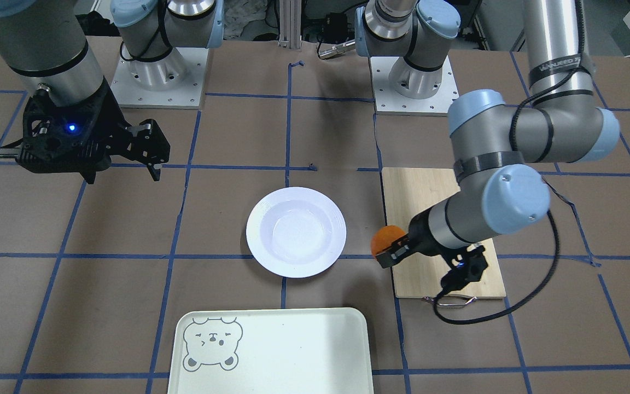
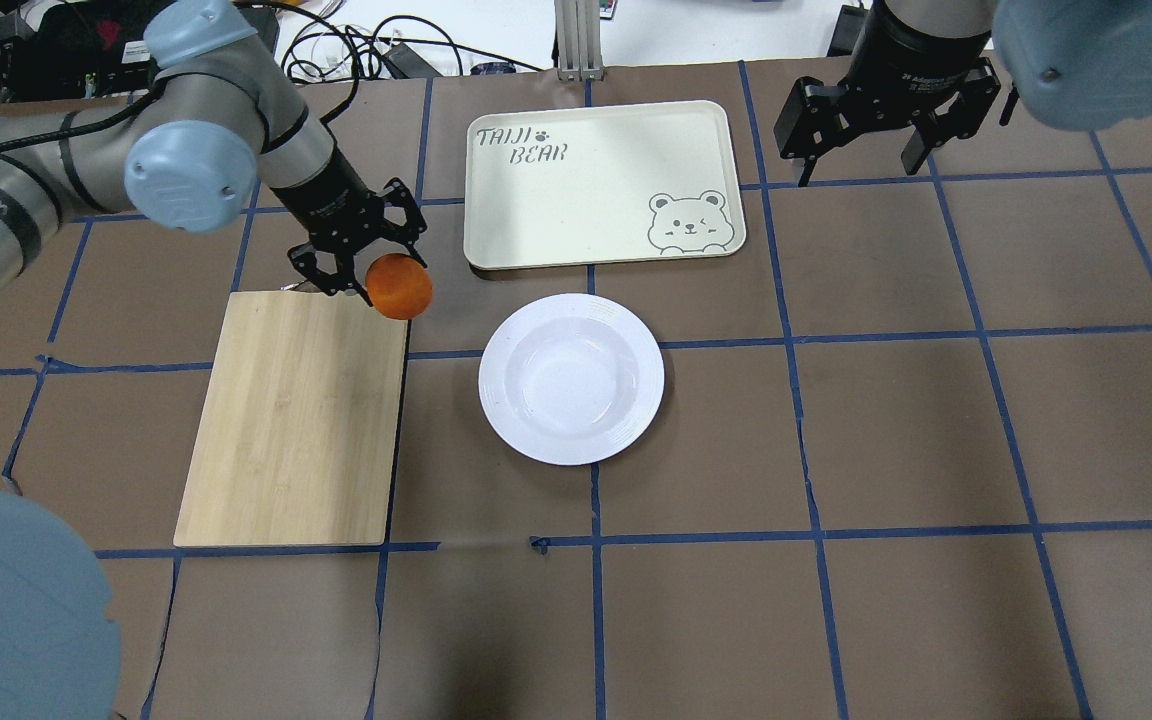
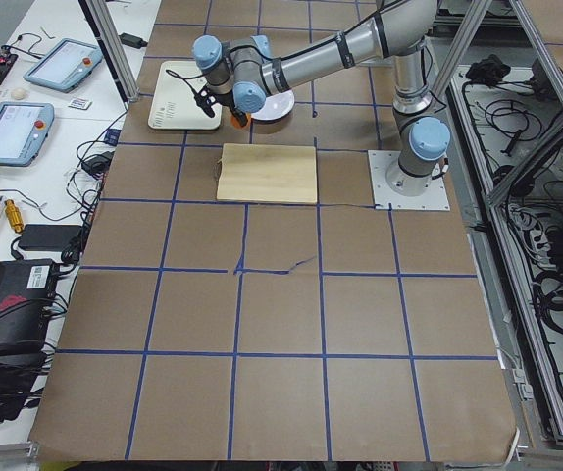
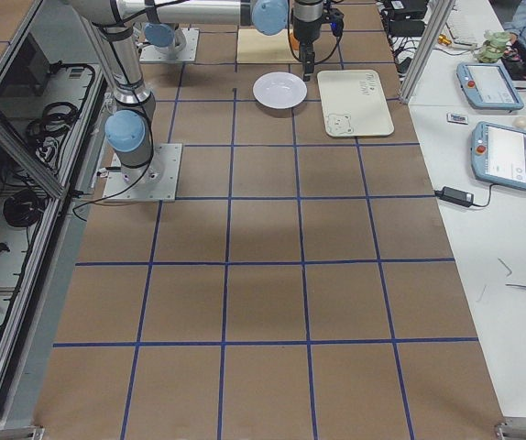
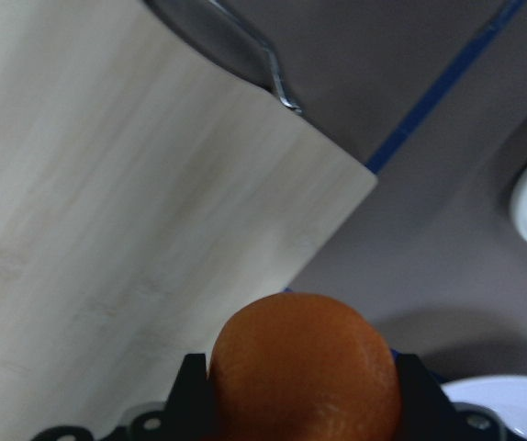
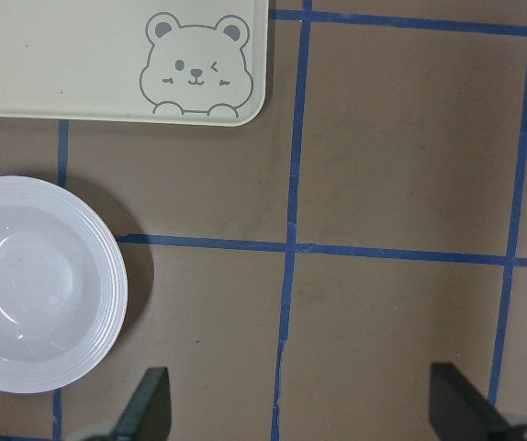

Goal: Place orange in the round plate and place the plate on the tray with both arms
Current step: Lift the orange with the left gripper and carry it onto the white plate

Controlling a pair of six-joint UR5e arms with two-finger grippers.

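My left gripper (image 2: 376,268) is shut on the orange (image 2: 399,286), holding it above the table at the far corner of the bamboo board (image 2: 298,415). In the left wrist view the orange (image 5: 306,366) fills the gap between the black fingers. The white round plate (image 2: 571,377) stands bare on the table to the right of the orange, apart from it. Beyond the plate lies the cream tray (image 2: 576,215) with its bear face. My right gripper (image 2: 866,135) hangs open high above the table's far right, its fingertips (image 6: 150,404) spread wide in the right wrist view.
The bamboo board (image 1: 430,208) with a metal handle (image 1: 449,300) lies under the left arm. Both arm bases (image 1: 159,76) stand at the robot's side of the table. Blue tape lines cross the brown table cover.
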